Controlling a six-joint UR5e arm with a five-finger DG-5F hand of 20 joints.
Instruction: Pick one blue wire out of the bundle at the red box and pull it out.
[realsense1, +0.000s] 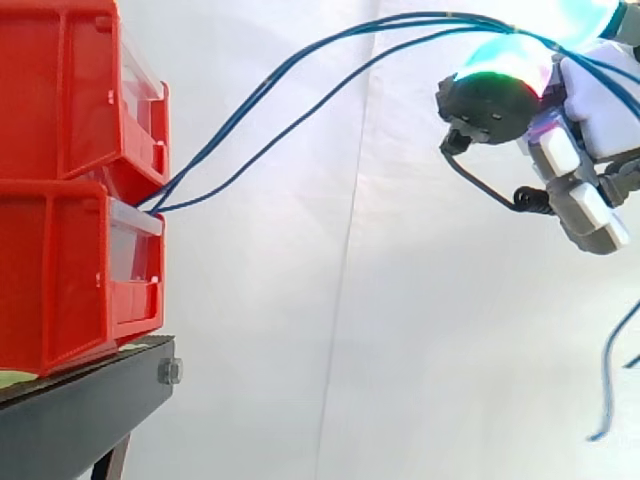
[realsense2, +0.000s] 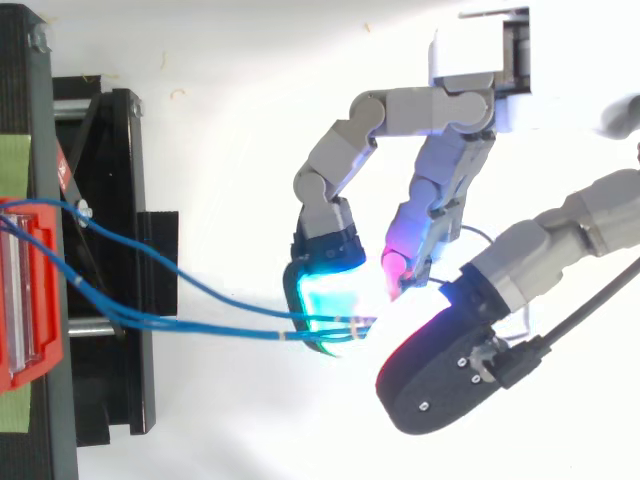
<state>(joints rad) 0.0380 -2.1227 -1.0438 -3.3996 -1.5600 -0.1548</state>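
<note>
Two red bins (realsense1: 60, 290) are stacked on a black stand (realsense1: 90, 400) at the left. Three blue wires (realsense1: 300, 85) leave the gap between the bins and arc up to the right into my hand (realsense1: 585, 120). From above, the wires (realsense2: 180, 265) run from the red bin (realsense2: 42, 345) to my hand (realsense2: 455, 110). The wires run on past a cyan-glowing fingertip (realsense2: 325, 290), with the thumb close beside it. A loose blue wire end (realsense1: 612, 385) hangs below the hand at the right edge.
A white curtain backs the whole scene. The black stand (realsense2: 110, 250) and its frame lie left of the hand. Between the bins and the hand only the wires cross the space.
</note>
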